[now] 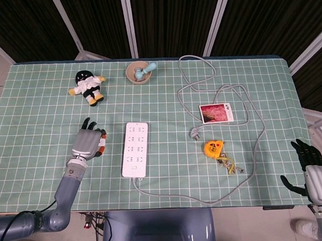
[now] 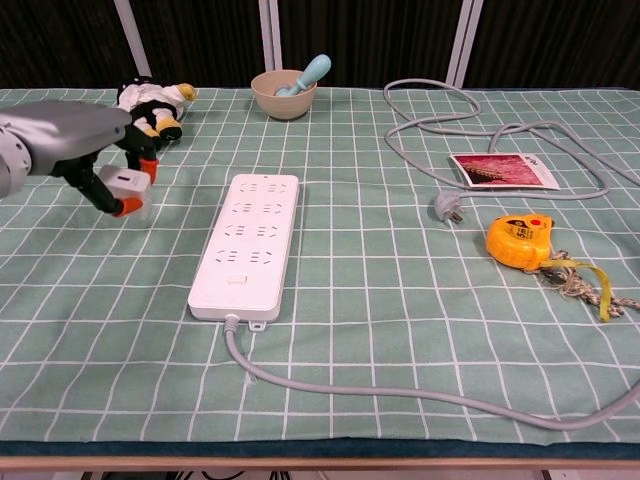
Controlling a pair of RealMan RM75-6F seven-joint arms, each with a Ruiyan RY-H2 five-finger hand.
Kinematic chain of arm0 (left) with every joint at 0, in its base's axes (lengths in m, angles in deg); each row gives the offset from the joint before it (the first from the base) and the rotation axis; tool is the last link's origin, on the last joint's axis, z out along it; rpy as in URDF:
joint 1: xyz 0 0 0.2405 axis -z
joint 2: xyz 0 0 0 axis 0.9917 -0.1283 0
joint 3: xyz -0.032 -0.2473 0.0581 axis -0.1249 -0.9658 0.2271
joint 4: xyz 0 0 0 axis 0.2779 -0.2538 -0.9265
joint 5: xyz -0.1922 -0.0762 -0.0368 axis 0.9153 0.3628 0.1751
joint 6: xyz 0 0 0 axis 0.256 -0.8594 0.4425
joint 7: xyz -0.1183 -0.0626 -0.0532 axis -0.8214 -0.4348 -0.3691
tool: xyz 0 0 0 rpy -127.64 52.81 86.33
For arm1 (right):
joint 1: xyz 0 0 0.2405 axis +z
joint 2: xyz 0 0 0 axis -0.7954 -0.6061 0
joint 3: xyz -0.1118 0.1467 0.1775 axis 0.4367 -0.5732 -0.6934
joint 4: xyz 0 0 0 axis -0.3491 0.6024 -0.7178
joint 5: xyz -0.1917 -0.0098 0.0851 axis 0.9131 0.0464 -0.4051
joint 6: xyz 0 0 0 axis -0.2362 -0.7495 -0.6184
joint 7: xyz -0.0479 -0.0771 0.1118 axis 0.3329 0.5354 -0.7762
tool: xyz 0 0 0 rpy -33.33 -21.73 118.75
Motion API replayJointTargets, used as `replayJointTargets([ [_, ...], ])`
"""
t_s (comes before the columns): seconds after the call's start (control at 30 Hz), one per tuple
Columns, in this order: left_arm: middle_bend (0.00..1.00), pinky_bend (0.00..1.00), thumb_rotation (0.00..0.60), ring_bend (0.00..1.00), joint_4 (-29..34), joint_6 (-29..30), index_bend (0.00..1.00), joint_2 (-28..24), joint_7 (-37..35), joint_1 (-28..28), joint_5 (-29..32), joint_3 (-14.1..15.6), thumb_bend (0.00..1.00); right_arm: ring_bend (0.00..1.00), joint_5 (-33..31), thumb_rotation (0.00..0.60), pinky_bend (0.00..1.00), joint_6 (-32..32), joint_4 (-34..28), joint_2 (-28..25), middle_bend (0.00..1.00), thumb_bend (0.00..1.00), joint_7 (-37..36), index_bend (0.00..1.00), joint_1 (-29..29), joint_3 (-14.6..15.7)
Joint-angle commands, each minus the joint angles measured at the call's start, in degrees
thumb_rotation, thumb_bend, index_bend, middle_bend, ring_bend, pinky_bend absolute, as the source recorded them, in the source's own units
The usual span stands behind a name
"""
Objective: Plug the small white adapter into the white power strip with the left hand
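Note:
My left hand [image 2: 85,150] pinches the small white adapter [image 2: 124,183] between thumb and fingers and holds it above the cloth, left of the power strip. In the head view the left hand [image 1: 87,142] covers most of the adapter. The white power strip [image 2: 248,243] lies flat in the middle of the table with several socket rows facing up; it also shows in the head view [image 1: 135,148]. My right hand [image 1: 309,163] hangs off the table's right edge, fingers apart and holding nothing.
A plush toy [image 2: 148,106] lies behind the left hand. A bowl with a blue utensil [image 2: 288,91] stands at the back. A grey cable with a plug [image 2: 446,207], a photo card [image 2: 502,170] and a yellow tape measure [image 2: 520,240] lie to the right.

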Motion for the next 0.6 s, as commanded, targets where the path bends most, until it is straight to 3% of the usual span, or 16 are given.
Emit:
replayJointTargets([
  [0.03, 0.63, 0.02, 0.6, 0.14, 2.82, 0.05, 0.65, -1.26, -3.59, 0.24, -2.51, -1.67, 0.46, 0.0, -0.04, 0.6, 0.0, -0.05, -0.02, -0.03, 0.0, 0.35, -0.08, 0.04, -0.01, -0.01],
  [0.3, 0.64, 0.03, 0.6, 0.16, 2.56, -2.9, 0.66, 1.21, -10.33, 2.16, -4.66, -4.04, 0.46, 0.0, -0.35, 0.6, 0.0, -0.38, -0.07, -0.15, 0.0, 0.35, -0.65, 0.04, 0.05, -0.11],
  [0.6, 0.64, 0.03, 0.6, 0.16, -1.53, -4.63, 0.66, 5.1, -12.74, 4.19, -2.2, -5.52, 0.46, 0.0, -0.86, 0.6, 0.0, -0.75, -0.3, -0.31, 0.0, 0.35, -1.13, 0.04, 0.09, -0.26],
])
